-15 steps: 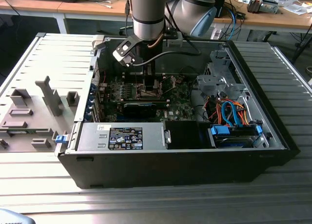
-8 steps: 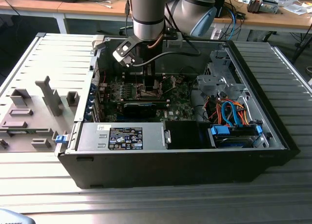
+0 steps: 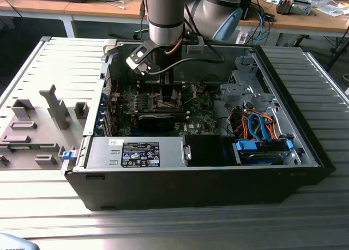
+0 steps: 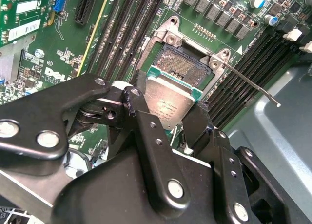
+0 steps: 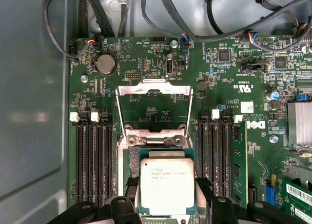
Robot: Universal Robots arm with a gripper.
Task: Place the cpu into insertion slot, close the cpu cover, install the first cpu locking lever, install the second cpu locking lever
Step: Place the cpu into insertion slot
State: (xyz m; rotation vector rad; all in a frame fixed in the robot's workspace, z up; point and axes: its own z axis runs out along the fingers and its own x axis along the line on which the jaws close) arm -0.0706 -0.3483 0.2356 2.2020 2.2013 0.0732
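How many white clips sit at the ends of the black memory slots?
4 clips in the first wrist view: two on one side of the open cover, two on the other. More may be hidden.

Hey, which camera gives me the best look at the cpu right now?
The first wrist view: it looks straight down on the cpu, with its whole metal top in sight. The second wrist view shows it at a slant, held in the gripper, with its lower edge hidden. In the exterior view it is too small to make out.
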